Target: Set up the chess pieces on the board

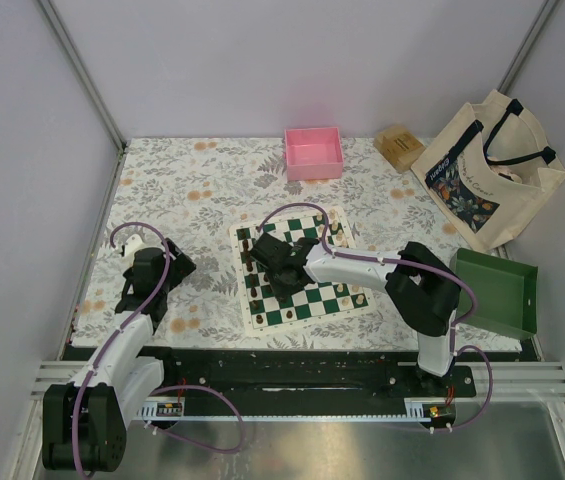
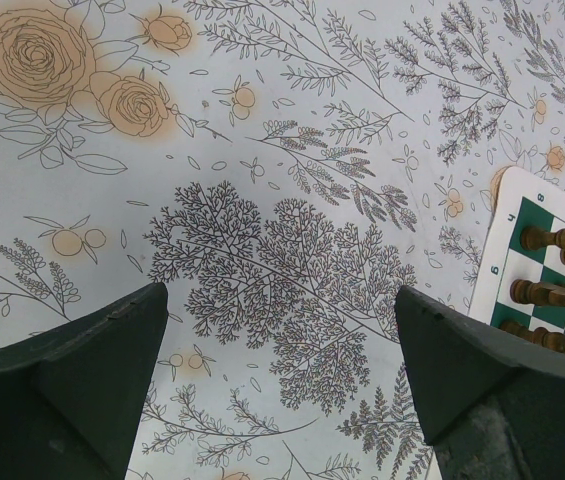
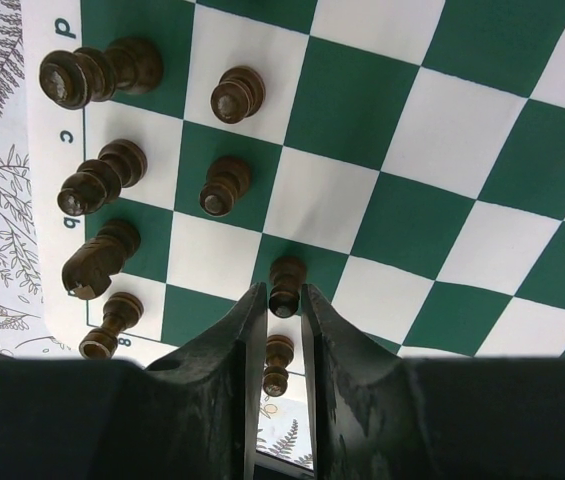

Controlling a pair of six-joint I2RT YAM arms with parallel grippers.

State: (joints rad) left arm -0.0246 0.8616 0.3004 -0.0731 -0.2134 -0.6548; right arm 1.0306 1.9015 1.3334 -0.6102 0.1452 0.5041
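The green-and-white board (image 1: 312, 300) lies mid-table, also in the right wrist view (image 3: 402, 130). Several dark pieces (image 3: 97, 180) stand along its left edge in two rows. My right gripper (image 3: 282, 292) is over that corner, jaws nearly together on the head of a dark pawn (image 3: 284, 275) standing on a green square. Another dark pawn (image 3: 278, 362) stands behind it between the fingers. In the top view the right gripper (image 1: 274, 262) is over the board's left part. My left gripper (image 2: 282, 330) is open and empty over the cloth, left of the board (image 2: 522, 215). Dark pieces (image 2: 547, 238) show there.
A pink tray (image 1: 313, 152) sits at the back centre, a small tan box (image 1: 398, 147) beside it. A printed tote bag (image 1: 487, 170) stands back right. A green tray (image 1: 497, 290) lies at the right. More pieces (image 1: 354, 297) stand on the board's right side.
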